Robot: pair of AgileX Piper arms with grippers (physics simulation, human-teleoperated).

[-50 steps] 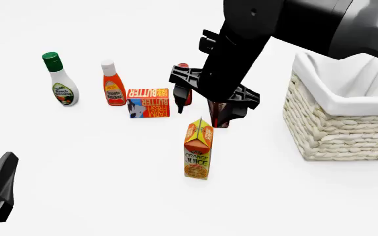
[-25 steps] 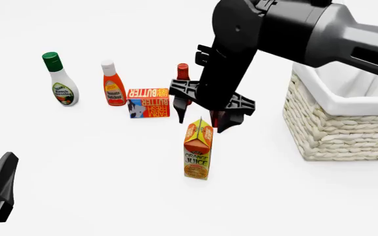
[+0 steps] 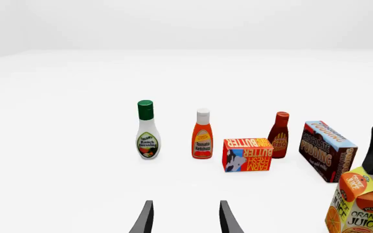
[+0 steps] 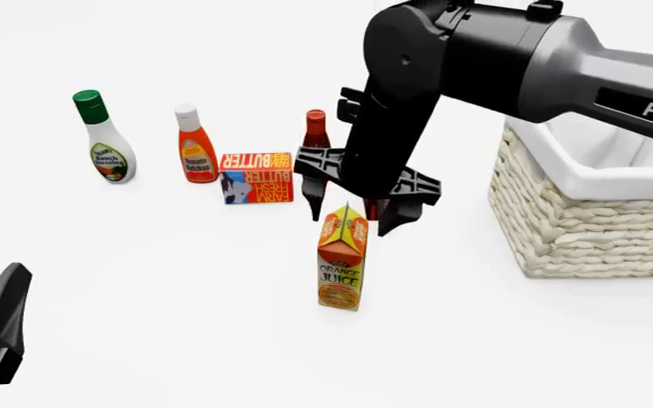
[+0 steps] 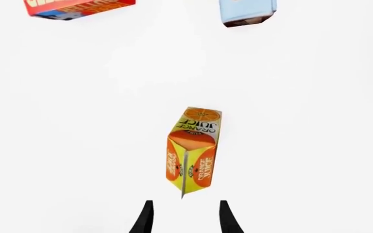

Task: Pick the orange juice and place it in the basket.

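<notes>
Orange juice carton (image 4: pixel 342 262): upright on table (image 4: pixel 190 323), centre-front, gable ridge up; well apart from basket (image 4: pixel 599 212), which sits to its right in front view.

Right gripper (image 4: pixel 355 217): poised over carton top, a bit behind it; fingers apart, nothing between them. Right wrist view shows the carton (image 5: pixel 193 150) just ahead of the finger tips (image 5: pixel 146 216), roughly centred in the gap.

Left gripper (image 3: pixel 185 221): parked low at front-left, fingers apart, empty; carton at edge of its view (image 3: pixel 358 206). Leave it out of this.

Step in hand (my read): descend and grasp w/ right arm.
- You're nearly lined up; nudge toward the front of the table so the gap straddles the carton body, not the gable peak.
- Check finger line vs carton faces: pads should meet two flat opposite sides, not corners. Carton looks slightly rotated in the wrist view; match wrist yaw.
- Go down past the gable slope, clamp on the straight walls, upper-mid body. Gripping the slope likely squeezes it out.
- Descend slowly; a tall, narrow carton tips easily if one finger touches first.

Neighbours: butter box (image 4: pixel 256 177), chocolate pudding box (image 3: pixel 328 150), BBQ sauce bottle (image 4: pixel 316 132), ketchup bottle (image 4: pixel 196 144), ranch dressing bottle (image 4: pixel 105 138), all behind carton, none touching it.
</notes>
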